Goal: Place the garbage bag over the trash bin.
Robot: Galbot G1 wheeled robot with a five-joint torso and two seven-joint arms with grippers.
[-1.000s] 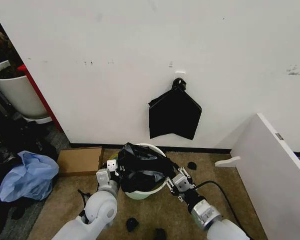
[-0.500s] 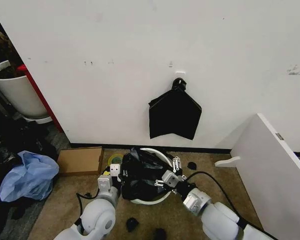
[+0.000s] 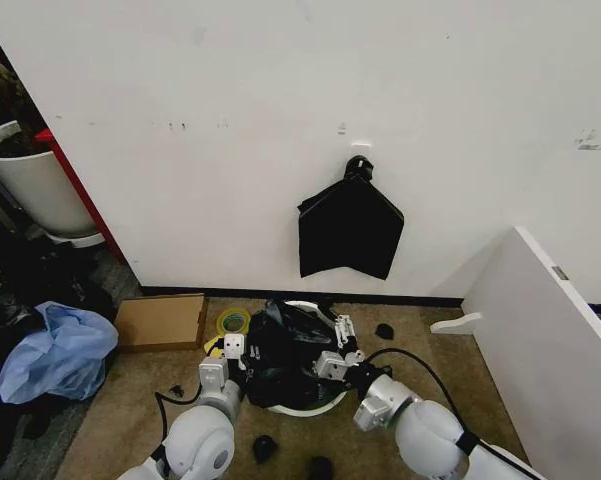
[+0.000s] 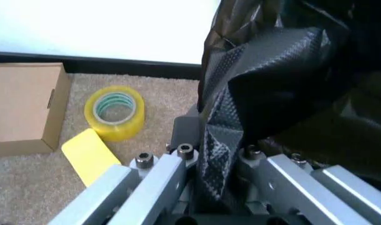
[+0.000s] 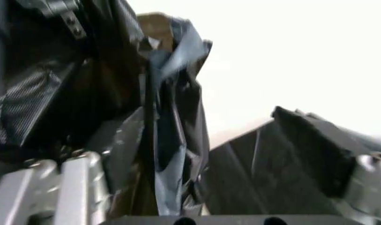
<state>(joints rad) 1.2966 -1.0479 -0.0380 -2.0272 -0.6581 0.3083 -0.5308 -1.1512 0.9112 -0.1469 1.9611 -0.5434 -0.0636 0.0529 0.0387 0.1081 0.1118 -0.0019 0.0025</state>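
Against the wall, on the carpet: the trash bin (image 3: 302, 408), white rim peeking out in front, mostly buried under the garbage bag (image 3: 285, 350), heaped over the mouth so the film can be spread around the rim. Left side of the bag: left tool (image 3: 230, 356), clamped on a fold of black film (image 4: 221, 140), pinning that edge taut. Right side: right tool (image 3: 337, 350), film bunched between the fingers (image 5: 65, 187), not gripped yet, the fingers still closing; held opposite to stretch the opening. Beside the bin, out of the way: cardboard box (image 4: 21, 108), tape roll (image 4: 115, 112), yellow pad (image 4: 90, 154).
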